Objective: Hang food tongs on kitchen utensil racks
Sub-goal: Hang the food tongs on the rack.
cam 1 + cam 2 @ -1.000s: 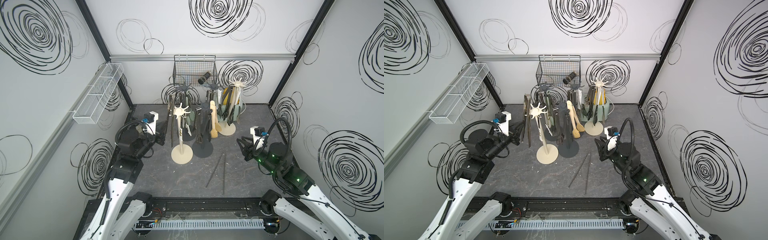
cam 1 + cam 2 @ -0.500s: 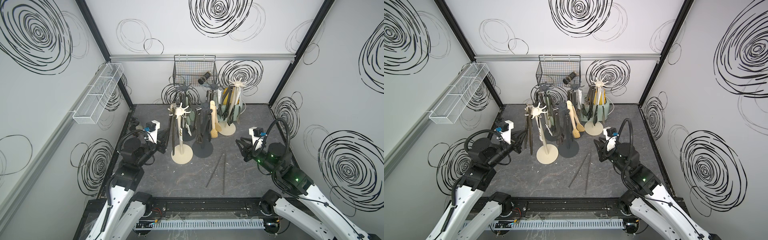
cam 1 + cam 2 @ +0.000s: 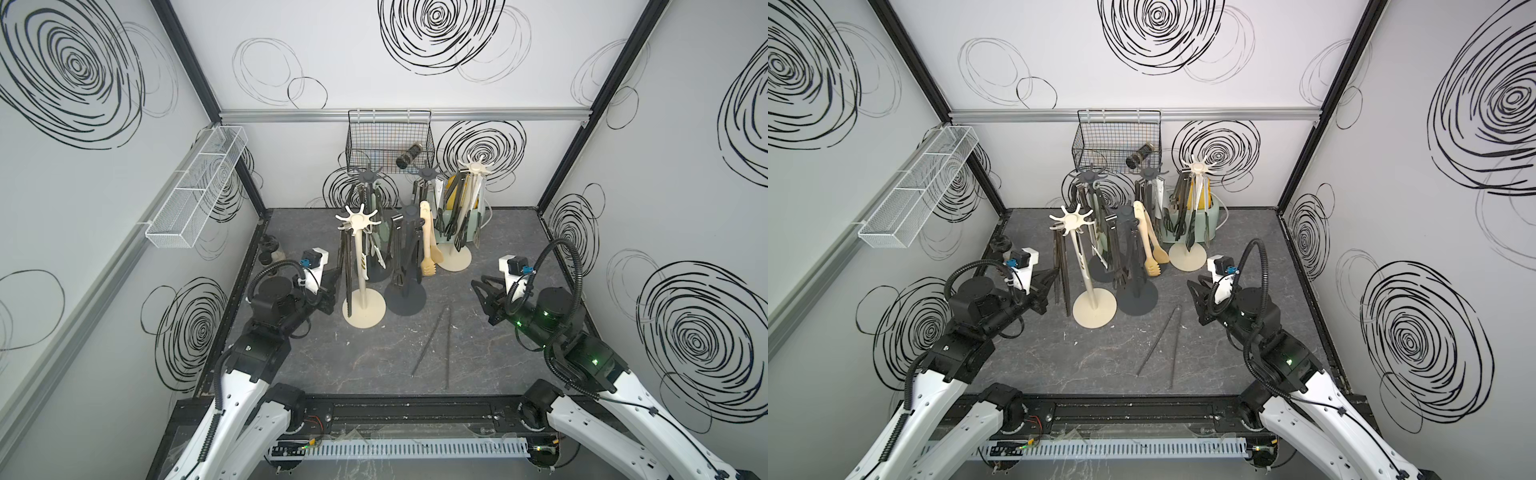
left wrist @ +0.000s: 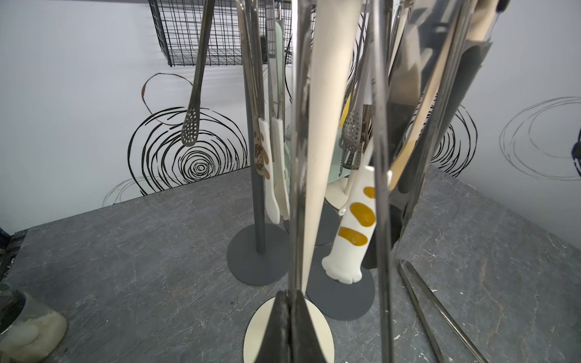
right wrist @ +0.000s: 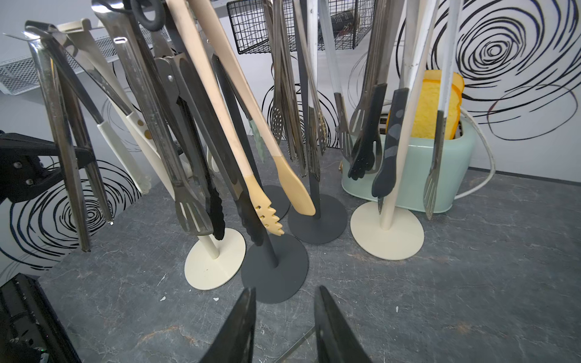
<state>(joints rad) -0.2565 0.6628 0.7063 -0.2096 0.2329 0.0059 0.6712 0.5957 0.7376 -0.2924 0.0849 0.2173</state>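
The left fingers (image 4: 276, 333) are pressed fully together on 1 pair of steel tongs (image 3: 345, 270), pinching it low down. The pair hangs upright just beside the pole of the front cream rack (image 3: 374, 320), its top end up at the crown; whether it sits on a hook I cannot tell. The right fingers (image 5: 239, 330) stand narrowly apart with a clear gap. They hold nothing and touch nothing above the surface (image 3: 374, 365).

Counted, there are 5 racks: 3 dark grey racks (image 3: 368, 176) and 2 cream, all upright in a cluster toward the back. 1 pair of loose tongs (image 3: 429, 343) lies on the surface between the 2 robot arms, spread in a V. 1 beige wooden pair (image 3: 427, 241) hangs on the front dark grey rack (image 3: 405, 301). The other tongs hang crowded and overlapping, so I cannot tell their exact number. 1 black wire basket (image 3: 374, 137) and 1 white mesh tray (image 3: 195, 191) hang on the walls.

Against 1 second earlier, the left fingers and the steel tongs have come lower and nearer the front edge. The right fingers are almost where they were, and the loose tongs have not moved.
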